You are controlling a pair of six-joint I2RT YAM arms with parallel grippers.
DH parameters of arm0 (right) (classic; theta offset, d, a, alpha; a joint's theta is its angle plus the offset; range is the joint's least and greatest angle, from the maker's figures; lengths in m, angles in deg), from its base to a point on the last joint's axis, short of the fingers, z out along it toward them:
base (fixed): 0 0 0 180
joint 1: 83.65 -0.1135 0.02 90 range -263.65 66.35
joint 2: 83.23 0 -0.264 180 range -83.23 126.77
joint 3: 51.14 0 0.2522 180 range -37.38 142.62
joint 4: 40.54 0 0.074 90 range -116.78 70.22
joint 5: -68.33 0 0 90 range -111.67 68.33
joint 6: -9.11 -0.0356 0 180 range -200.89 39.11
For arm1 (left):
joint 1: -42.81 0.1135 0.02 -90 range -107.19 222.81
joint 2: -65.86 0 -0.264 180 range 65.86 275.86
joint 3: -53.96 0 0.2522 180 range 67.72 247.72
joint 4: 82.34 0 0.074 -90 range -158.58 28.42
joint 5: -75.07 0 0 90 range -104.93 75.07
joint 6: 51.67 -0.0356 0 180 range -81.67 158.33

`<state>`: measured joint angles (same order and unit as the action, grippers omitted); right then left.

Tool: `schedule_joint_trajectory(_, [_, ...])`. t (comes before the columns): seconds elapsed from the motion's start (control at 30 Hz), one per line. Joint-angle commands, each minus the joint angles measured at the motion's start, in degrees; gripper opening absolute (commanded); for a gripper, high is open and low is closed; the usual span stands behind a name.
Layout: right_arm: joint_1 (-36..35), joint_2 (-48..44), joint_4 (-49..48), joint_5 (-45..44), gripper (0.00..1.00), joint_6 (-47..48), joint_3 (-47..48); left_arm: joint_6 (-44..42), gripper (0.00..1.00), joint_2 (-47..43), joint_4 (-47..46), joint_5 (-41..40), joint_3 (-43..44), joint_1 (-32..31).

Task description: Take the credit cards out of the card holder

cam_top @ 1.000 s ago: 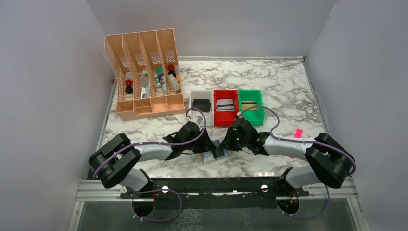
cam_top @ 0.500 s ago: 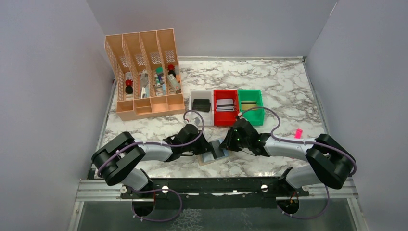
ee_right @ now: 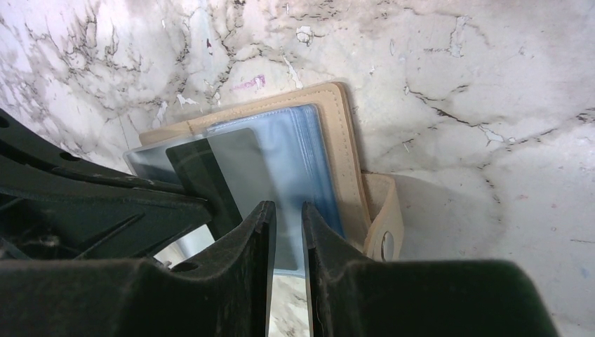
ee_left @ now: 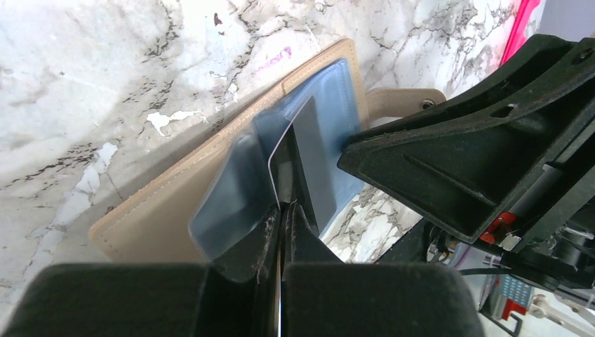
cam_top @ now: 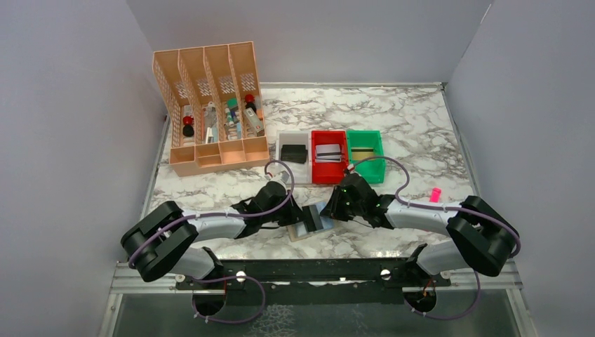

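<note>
The card holder (ee_left: 151, 217) lies open on the marble worktop (cam_top: 421, 133) near its front edge, between the two arms, tan border outward and blue-grey sleeves facing up. The left tool (ee_left: 282, 214) comes in from the left and is clamped tight on the near edge of a dark grey card (ee_left: 313, 165). The card stands tilted up from the holder's sleeves, with a loose clear sleeve lifting just beside it. Whether the card's far end sits inside a sleeve cannot be told. The right tool (ee_right: 288, 210) reaches in from the right, its tips set on the blue-grey right panel just beside the held card and near the tan snap tab (ee_right: 382, 235). Its fingers stand a little apart, but whether they pinch the sleeves or only press on them cannot be told. Beyond both tools, a black card (cam_top: 293, 153) lies in the white bin (cam_top: 282, 140), a silver-grey card (cam_top: 328, 151) in the red bin (cam_top: 327, 175), and a gold-striped card (cam_top: 363, 152) in the green bin (cam_top: 372, 170).
</note>
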<state>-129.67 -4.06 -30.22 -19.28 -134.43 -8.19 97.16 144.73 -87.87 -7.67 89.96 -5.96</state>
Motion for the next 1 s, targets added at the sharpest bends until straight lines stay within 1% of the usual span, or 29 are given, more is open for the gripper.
schedule_joint_trajectory(0.0, [0.25, -0.10, 5.16, -3.35, 0.26, 1.24, -1.72, -5.73, 0.00, -2.34, 9.60, -5.00, 2.50, -0.18])
schedule_joint_trajectory(0.37, [0.23, -2.23, 5.03, -1.88, 0.29, 3.05, -0.62, -10.62, 0.00, -9.43, 18.50, -9.53, 4.98, -0.09])
schedule_joint_trajectory(0.57, [0.23, -5.86, 2.60, 1.80, 0.32, 4.85, -0.58, -13.42, 0.00, -12.86, 20.98, -10.29, 6.26, -0.10])
schedule_joint_trajectory(0.73, [0.24, -10.68, -2.28, 4.57, 0.45, 5.57, -2.20, -14.42, 0.00, -16.57, 21.54, -11.15, 6.31, -0.10])
schedule_joint_trajectory(0.87, [0.23, -13.02, -1.81, 5.19, 0.50, 6.44, -1.40, -14.79, 0.00, -19.48, 20.60, -11.69, 5.74, -0.12])
schedule_joint_trajectory(0.97, [0.28, -13.98, -1.50, 5.10, 0.58, 6.30, -1.32, -15.24, 0.00, -21.09, 20.38, -12.28, 5.70, -0.12])
